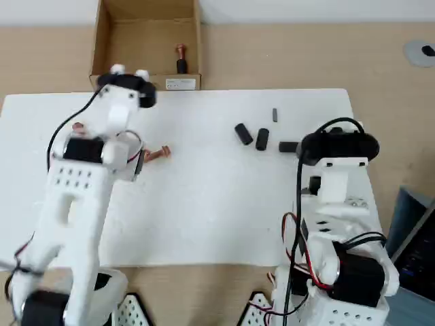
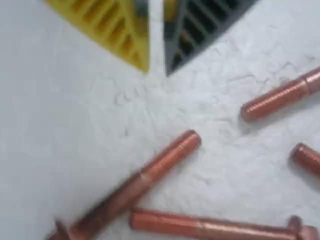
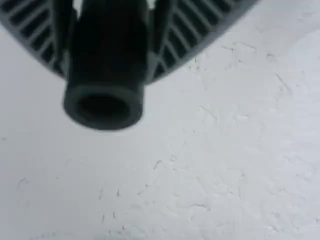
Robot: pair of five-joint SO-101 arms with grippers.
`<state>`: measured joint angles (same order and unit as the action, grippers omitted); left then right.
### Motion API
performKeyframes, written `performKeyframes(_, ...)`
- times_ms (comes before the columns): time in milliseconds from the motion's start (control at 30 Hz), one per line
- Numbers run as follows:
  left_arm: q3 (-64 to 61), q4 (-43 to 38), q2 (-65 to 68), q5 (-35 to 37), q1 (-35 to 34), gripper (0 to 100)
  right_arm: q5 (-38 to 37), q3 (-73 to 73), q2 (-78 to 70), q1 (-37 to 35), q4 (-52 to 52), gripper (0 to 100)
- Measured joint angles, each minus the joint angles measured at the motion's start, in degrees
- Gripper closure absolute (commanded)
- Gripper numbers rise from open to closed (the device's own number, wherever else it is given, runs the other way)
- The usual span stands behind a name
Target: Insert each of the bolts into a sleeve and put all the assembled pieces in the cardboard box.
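Several copper bolts lie on the white mat; one bolt (image 2: 165, 162) rests just beyond my left gripper (image 2: 156, 67). Its yellow and black fingers stand close together with nothing between them, hovering over the mat. In the high view the left arm (image 1: 102, 153) covers most of that pile, with one bolt (image 1: 158, 154) sticking out beside it. My right gripper (image 3: 107, 65) is shut on a black sleeve (image 3: 105, 102), whose open end points toward the mat. Loose black sleeves (image 1: 243, 133) lie on the mat near the right arm (image 1: 336, 153). The cardboard box (image 1: 102, 41) holds one assembled piece (image 1: 181, 58).
A small dark pin (image 1: 274, 115) lies beyond the loose sleeves. A copper piece (image 1: 78, 126) shows at the left arm's outer side. The white mat (image 1: 204, 217) spans the table between the arms. A grey disc (image 1: 421, 51) sits at the far right.
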<state>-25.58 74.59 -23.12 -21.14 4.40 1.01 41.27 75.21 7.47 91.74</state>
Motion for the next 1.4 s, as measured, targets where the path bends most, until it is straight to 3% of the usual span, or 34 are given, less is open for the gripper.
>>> performKeyframes(233, 12.2, 7.3, 15.8, -12.7, 0.2, 97, 0.0, 0.1, 0.4, 0.0, 0.0, 98.9)
performKeyframes(633, 26.0, 7.6, 33.7, -26.3, 0.2, 94, 3.1, 0.1, 0.4, 0.0, -0.1, 98.9)
performKeyframes(800, 30.9, 7.6, 40.1, -27.3, 0.2, 85, 3.6, 0.1, 0.4, 0.0, -0.1, 98.9)
performKeyframes(1400, 39.0, 7.6, 51.5, -29.1, 2.8, 85, 3.6, 1.0, 0.5, 0.0, -0.6, 98.9)
